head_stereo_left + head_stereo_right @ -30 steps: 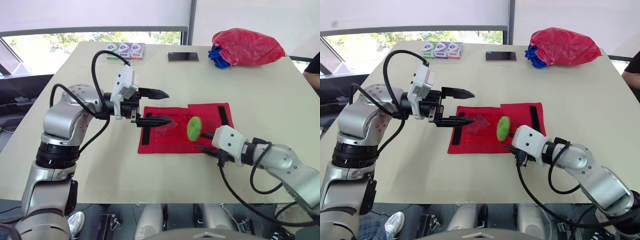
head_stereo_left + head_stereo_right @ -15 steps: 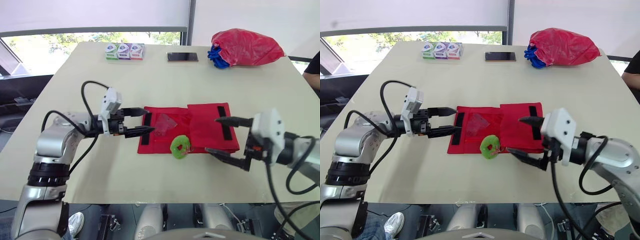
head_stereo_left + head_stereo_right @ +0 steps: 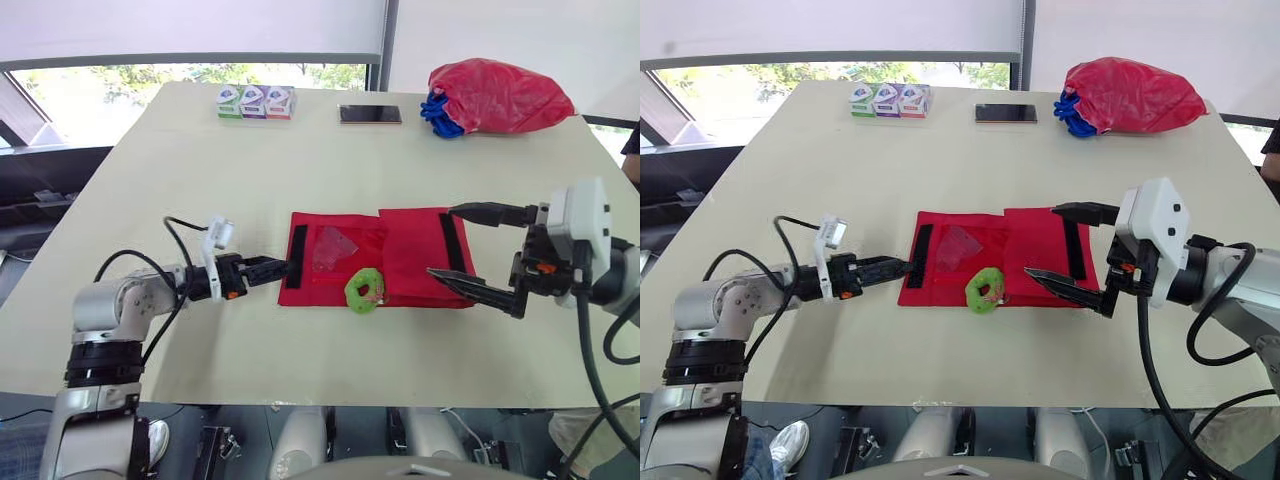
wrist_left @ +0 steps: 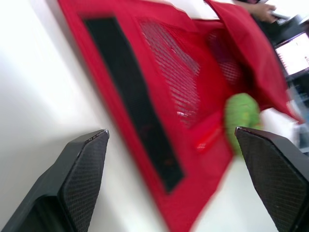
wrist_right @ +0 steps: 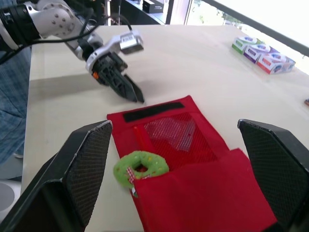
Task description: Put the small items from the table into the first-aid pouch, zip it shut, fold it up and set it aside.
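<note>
Squarely at mid-table, the red pouch (image 3: 405, 245) lies open and flat, with a green ring (image 3: 364, 290) on its near edge, partly over onto the table (image 3: 200, 180). The left gripper (image 3: 280, 267) sits low at the pouch's left edge, just beside a black strip (image 3: 297, 256). From the head views its fingers read as one dark line, but the left wrist view shows them (image 4: 84, 164) spread wide, gripping nothing. The right gripper (image 3: 441, 241) hovers over the pouch's right end near a second strip (image 3: 449, 240), fingers (image 5: 89, 159) well apart and empty.

The right wrist view brings out what the head views blur: pale dots on the ring and a red-and-white checked scrap at its edge, plus a clear packet inside the mesh pocket (image 5: 171, 135). Along the far edge stand three small boxes (image 3: 254, 102) in green, purple and red, their printing too small to read, a dark phone (image 3: 370, 114) and a red bag (image 3: 500, 95).
</note>
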`<action>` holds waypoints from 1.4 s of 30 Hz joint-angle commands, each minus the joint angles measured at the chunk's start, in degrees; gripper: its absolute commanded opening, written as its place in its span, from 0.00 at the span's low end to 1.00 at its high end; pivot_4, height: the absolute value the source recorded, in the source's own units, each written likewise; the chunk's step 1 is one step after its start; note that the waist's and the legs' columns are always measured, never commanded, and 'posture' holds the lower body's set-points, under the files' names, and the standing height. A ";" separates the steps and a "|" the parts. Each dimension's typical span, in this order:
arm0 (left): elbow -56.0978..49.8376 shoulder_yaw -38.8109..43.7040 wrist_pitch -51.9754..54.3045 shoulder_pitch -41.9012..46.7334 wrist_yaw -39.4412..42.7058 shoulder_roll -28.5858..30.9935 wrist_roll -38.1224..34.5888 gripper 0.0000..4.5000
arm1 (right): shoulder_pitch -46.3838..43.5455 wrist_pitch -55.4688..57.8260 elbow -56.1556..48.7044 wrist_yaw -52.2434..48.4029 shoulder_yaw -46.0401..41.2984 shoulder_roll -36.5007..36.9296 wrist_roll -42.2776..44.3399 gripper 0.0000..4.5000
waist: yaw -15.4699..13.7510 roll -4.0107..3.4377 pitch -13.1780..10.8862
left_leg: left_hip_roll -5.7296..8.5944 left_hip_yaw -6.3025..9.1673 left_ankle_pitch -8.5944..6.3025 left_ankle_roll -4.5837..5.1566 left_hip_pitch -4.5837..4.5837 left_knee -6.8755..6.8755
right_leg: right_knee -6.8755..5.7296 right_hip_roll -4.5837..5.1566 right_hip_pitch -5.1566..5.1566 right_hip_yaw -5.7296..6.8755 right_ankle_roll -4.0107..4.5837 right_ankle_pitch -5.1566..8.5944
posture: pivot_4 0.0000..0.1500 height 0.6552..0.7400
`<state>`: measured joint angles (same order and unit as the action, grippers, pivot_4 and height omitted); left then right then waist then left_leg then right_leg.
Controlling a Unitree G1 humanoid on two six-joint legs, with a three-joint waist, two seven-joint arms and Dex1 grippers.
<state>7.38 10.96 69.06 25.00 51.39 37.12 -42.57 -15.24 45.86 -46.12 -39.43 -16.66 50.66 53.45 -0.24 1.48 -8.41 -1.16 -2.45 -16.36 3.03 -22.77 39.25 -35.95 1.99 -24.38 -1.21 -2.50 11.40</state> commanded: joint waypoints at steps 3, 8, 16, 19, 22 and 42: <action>9.77 6.38 13.94 6.39 -8.19 -2.78 -2.24 1.00 | -1.81 -0.41 -1.18 2.29 -0.88 1.00 2.12 0.99 | -0.02 0.01 0.01 | 0.02 0.02 0.00 0.00 0.01 0.00 | 0.00 -0.02 0.00 0.01 -0.01 0.00 | 1.00 1.00; 11.97 7.76 17.65 7.77 -9.59 -4.15 -3.04 1.00 | -1.37 -0.61 -1.67 3.64 -0.97 1.26 2.42 0.99 | 0.28 0.00 0.04 | 0.02 0.00 0.01 -0.02 0.03 -0.02 | -0.02 0.00 0.00 -0.01 0.00 -0.01 | 1.00 1.00; 11.51 8.54 19.33 8.09 -7.11 -5.26 -5.27 1.00 | -1.27 -1.44 -1.77 3.82 -0.36 1.36 2.42 0.99 | -0.11 0.00 0.05 | 0.05 0.00 0.02 -0.04 0.03 -0.01 | -0.02 0.06 0.01 -0.02 0.02 0.00 | 1.00 1.00; 11.90 9.31 18.96 8.17 -6.33 -4.84 -5.72 0.84 | -1.34 -1.69 -1.79 3.56 -0.12 1.28 2.49 1.00 | -0.29 0.01 0.05 | 0.05 0.00 0.02 -0.04 0.03 -0.01 | -0.02 0.06 0.01 -0.01 0.04 0.01 | 1.00 1.00; 11.74 9.17 19.12 7.79 -5.36 -4.16 -6.22 0.54 | -1.76 -2.06 -1.84 2.84 0.69 1.30 2.51 1.00 | -0.37 0.01 0.04 | 0.05 0.00 0.02 -0.04 0.02 -0.01 | -0.02 0.07 0.01 -0.01 0.07 0.03 | 1.00 1.00; 15.49 -1.65 10.25 7.96 9.13 6.56 -2.58 0.00 | -13.38 -14.38 22.14 -5.06 28.05 -5.01 -27.25 0.22 | 0.63 0.02 0.03 | 0.03 -0.06 0.02 -0.05 0.01 -0.04 | 0.00 0.06 -0.04 0.03 0.25 0.12 | 1.00 1.00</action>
<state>22.87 10.18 81.01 31.23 57.52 41.82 -45.11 -26.77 35.39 -27.46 -43.46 8.35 46.89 31.24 0.40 1.50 -8.37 -1.12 -2.54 -16.34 2.98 -22.77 39.21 -35.95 2.05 -24.41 -1.20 -2.25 11.52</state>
